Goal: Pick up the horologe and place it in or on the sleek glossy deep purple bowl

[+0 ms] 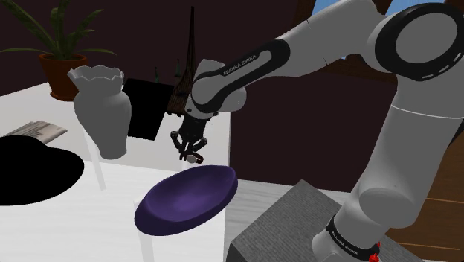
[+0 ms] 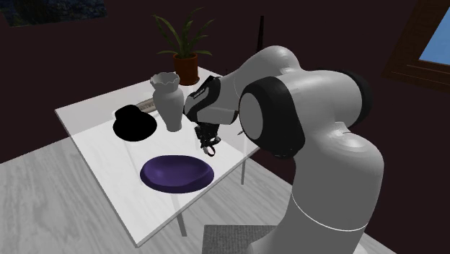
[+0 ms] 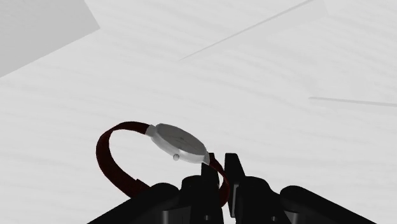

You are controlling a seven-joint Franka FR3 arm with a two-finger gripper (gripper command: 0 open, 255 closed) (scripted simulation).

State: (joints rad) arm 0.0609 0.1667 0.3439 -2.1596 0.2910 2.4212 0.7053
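over the white counter [image 1: 67, 223], just beside the purple bowl [image 1: 187, 199], gripper [image 3: 219, 170] pinches the dark red strap of a silver-faced watch [image 3: 179, 142], lifted off the surface.

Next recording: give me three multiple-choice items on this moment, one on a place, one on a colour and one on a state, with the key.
1. Where is the gripper?
A. over the black hat
B. close to the purple bowl, by its rim
C. beside the potted plant

2. What colour is the strap of the watch?
A. green
B. dark red
C. yellow

3. How does the gripper stand?
A. open, with nothing between the fingers
B. shut on nothing
C. shut on the watch's strap

Key:
1 B: the shoulder view shows it next to the bowl's rim.
2 B: the wrist view shows a dark red band on a pale face.
3 C: in the wrist view the fingers clasp the strap between them.
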